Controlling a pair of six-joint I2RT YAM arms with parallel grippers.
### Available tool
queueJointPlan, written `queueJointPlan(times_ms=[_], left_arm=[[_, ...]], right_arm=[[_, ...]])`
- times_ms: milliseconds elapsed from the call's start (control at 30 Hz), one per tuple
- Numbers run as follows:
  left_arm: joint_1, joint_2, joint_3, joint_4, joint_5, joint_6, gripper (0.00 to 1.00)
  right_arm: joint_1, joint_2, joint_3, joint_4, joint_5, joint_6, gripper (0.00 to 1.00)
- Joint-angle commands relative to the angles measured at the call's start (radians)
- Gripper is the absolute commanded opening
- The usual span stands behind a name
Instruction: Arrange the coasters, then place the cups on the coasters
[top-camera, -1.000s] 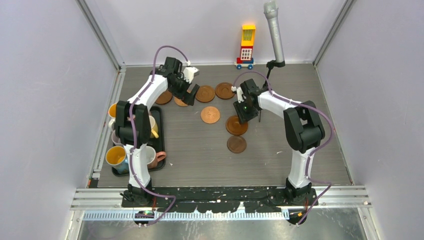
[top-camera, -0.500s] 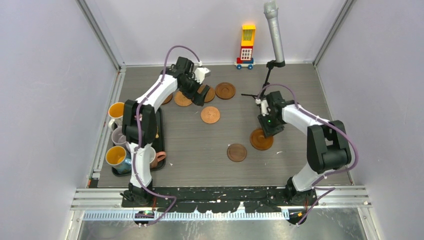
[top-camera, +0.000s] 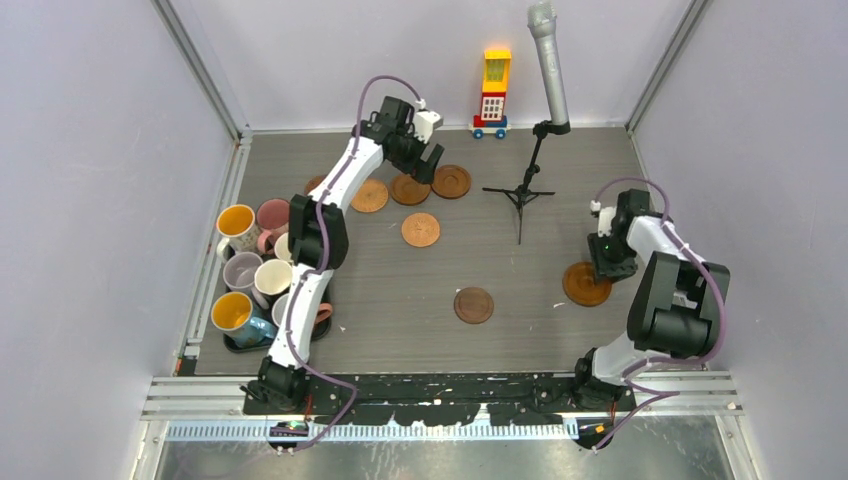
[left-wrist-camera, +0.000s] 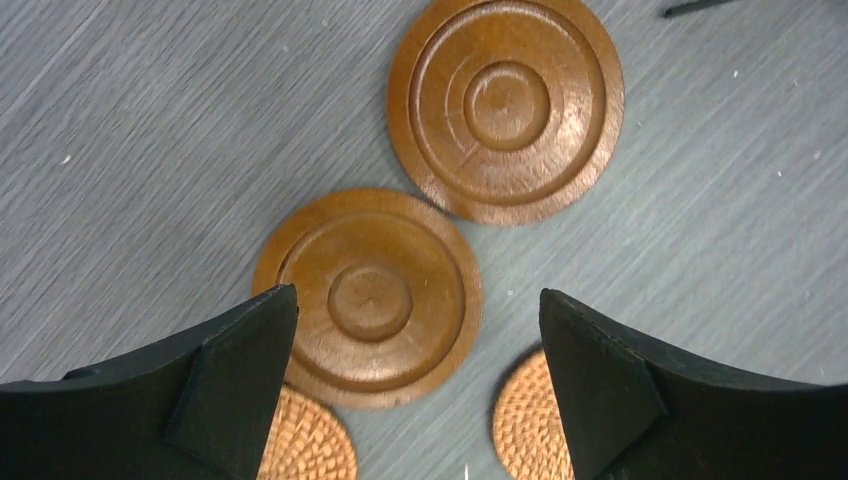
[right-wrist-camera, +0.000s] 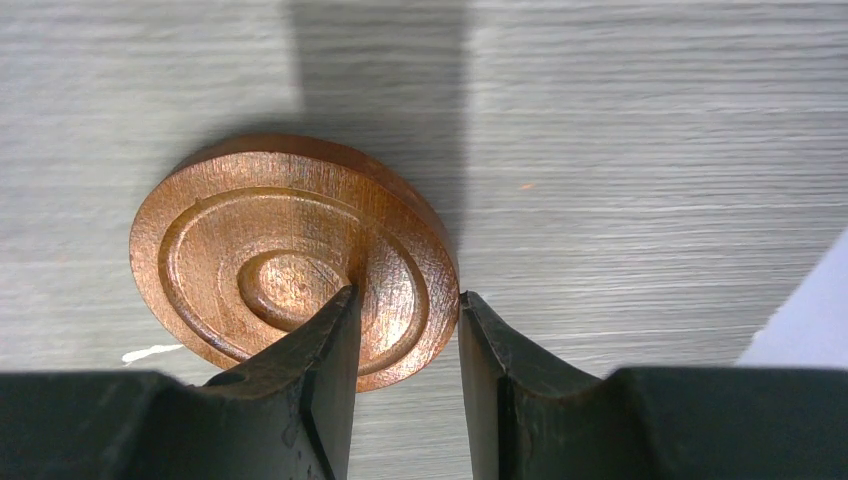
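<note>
Several brown coasters lie at the back of the table, among them two ringed wooden ones (left-wrist-camera: 505, 105) (left-wrist-camera: 370, 295) and two woven ones (left-wrist-camera: 310, 445) (left-wrist-camera: 530, 425). My left gripper (left-wrist-camera: 417, 300) (top-camera: 425, 160) hangs open just above them, holding nothing. A woven coaster (top-camera: 420, 229) and a darker coaster (top-camera: 473, 305) lie apart in the middle. At the right, my right gripper (right-wrist-camera: 407, 293) (top-camera: 608, 262) is shut on the rim of a ringed coaster (right-wrist-camera: 290, 260) (top-camera: 586, 284), which is held tilted just above the table. The cups (top-camera: 236, 222) stand crowded at the left.
The cups sit on a black tray (top-camera: 250, 346) by the left wall. A microphone (top-camera: 548, 70) on a tripod stand (top-camera: 520, 195) rises at the back centre-right, with a toy block tower (top-camera: 494, 92) beside it. Walls enclose the table on three sides.
My right gripper has carried its coaster from the table's middle to the right side. My left arm has swung right along the back, over the coaster group.
</note>
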Motion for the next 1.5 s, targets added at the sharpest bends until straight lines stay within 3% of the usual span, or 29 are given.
queueJointPlan(times_ms=[0,300,533,900,1167,1467], left_arm=[[-0.019,0.062,0.087,0.047,-0.031,-0.04,0.93],[-0.046,0.164,0.153,0.177,-0.061,-0.094,0.93],[-0.047,0.224,0.195,0.264,-0.07,-0.146,0.9],[-0.078,0.258,0.207,0.255,-0.041,-0.137,0.74],[-0.113,0.131,0.001,0.231,-0.041,-0.078,0.53],[-0.146,-0.04,-0.273,0.23,-0.009,-0.057,0.4]], right_arm=[[-0.083,0.084,0.105,0.04,0.059,-0.063,0.31],[-0.122,0.292,0.346,0.051,0.033,-0.019,0.29],[-0.126,0.353,0.449,0.037,0.029,-0.024,0.3],[-0.125,0.29,0.544,-0.053,-0.047,-0.012,0.48],[-0.126,0.197,0.613,-0.128,-0.168,0.005,0.59],[-0.12,0.032,0.469,-0.099,-0.389,0.069,0.62]])
